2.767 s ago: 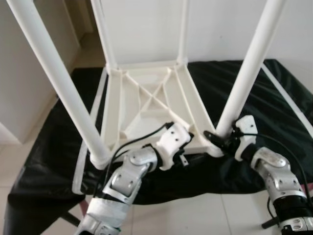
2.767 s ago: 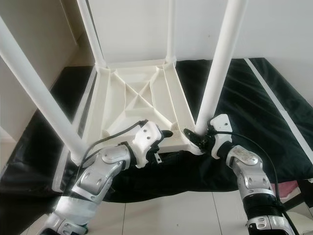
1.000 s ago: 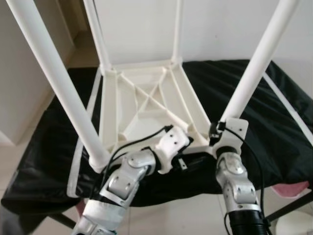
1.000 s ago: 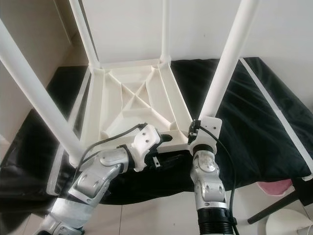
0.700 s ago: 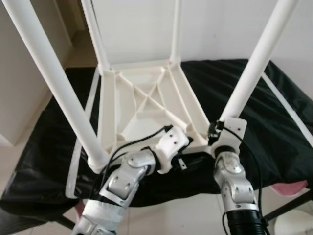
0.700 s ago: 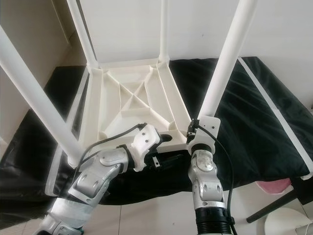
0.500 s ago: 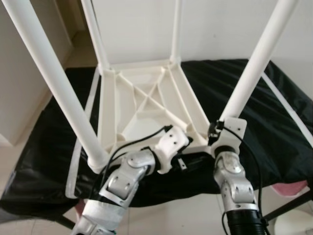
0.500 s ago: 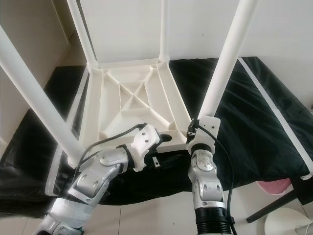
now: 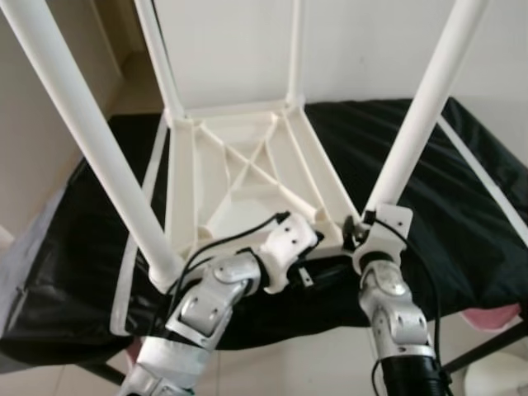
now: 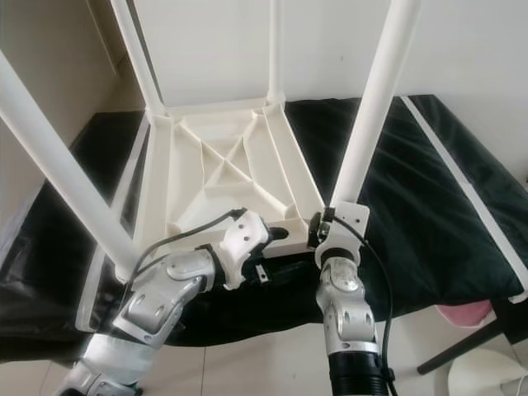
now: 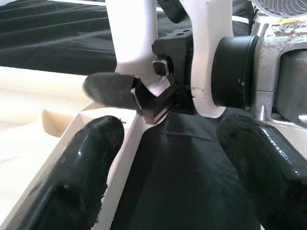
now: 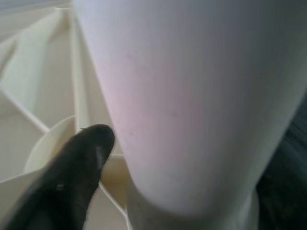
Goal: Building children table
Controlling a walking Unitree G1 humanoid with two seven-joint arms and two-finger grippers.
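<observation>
Upside down on the black cloth (image 9: 462, 206) lies the white table (image 9: 239, 177), its ribbed underside facing up and its four legs rising from the corners. From the head cameras, both my arms meet at the table's near edge. My right gripper (image 12: 144, 158) is at the near right leg (image 9: 408, 144), right where that leg joins the table corner. My left gripper (image 11: 158, 158) is at the near rim just left of that corner.

From my left wrist, I see more of the corner: my two black fingers (image 11: 84, 177) stand apart, spread wide, one resting against the cream rim of the table and the other out over the cloth with nothing between them. Just beyond them sits my right wrist housing, with one right fingertip standing clear of the base of the leg.

From my right wrist, the leg looms very close as a broad white cylinder, and one black finger (image 12: 72, 177) lies alongside it, clear of its base above the ribbed underside. The other finger is hidden behind the leg, but that gripper is not clamped.
</observation>
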